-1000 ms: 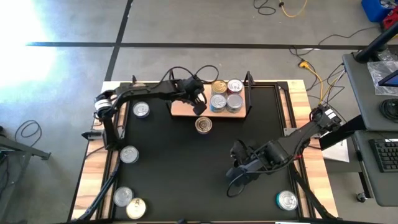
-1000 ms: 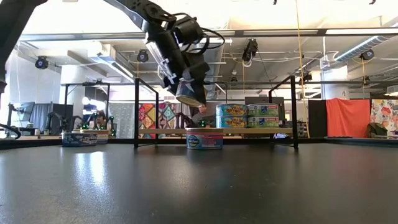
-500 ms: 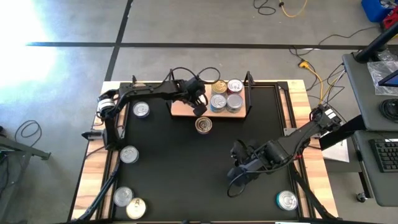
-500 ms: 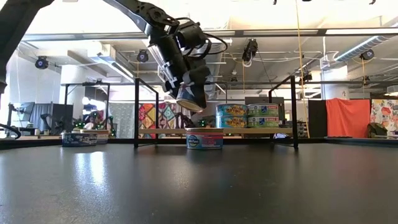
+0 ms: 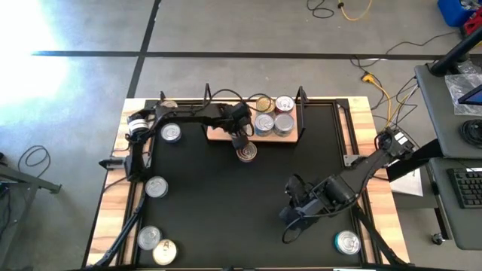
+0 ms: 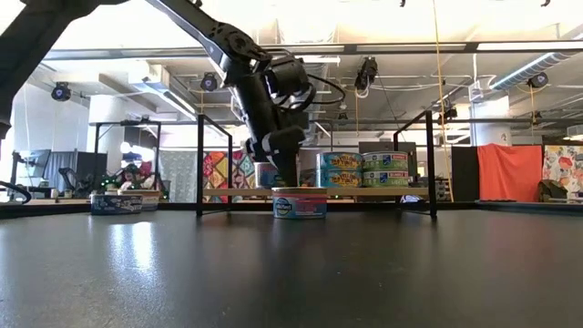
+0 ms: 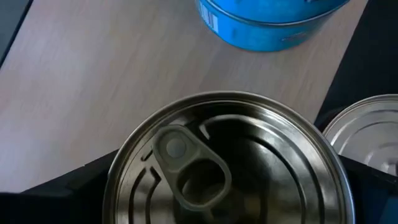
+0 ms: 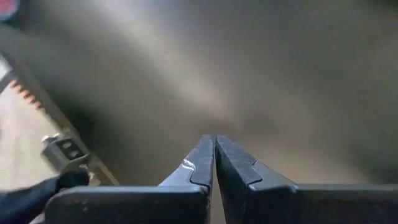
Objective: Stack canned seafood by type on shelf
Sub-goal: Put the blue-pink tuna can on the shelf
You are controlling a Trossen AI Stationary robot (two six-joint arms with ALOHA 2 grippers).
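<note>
My left gripper point(image 5: 239, 138) is down at the shelf point(image 5: 220, 135), a light-wood board with black wire posts at the table's far side. Between its fingers is a tin point(image 7: 230, 168) with a silver pull-tab lid, also in the low view point(image 6: 267, 175). To its right on the board stand stacked tins point(image 5: 274, 123) with blue and yellow labels point(image 6: 364, 170). One tin point(image 5: 246, 153) sits on the black table just in front of the shelf. My right gripper point(image 5: 292, 212) hovers shut over the table's near right part, holding nothing. My left gripper holds the silver-lidded tin by its round side wall point(image 7: 115, 186), one finger point(image 7: 50, 196) on each side. The fingers come from above, slanting down. The tin is upright, lid up, low over the board's left part. Whether its base rests on the wood I cannot tell.
Loose tins lie on the table: one far left point(image 5: 172, 133), one mid left point(image 5: 156, 187), two at the near left corner point(image 5: 149, 238), one gold-lidded point(image 5: 165, 252), and one near right point(image 5: 348, 242). Wire posts point(image 6: 200, 164) point(image 6: 429, 164) stand at the shelf's ends.
My left gripper has gone down and a little toward the table's near edge, onto the shelf's left part. The tin in it, tilted and high before, now stands level just at the board.
</note>
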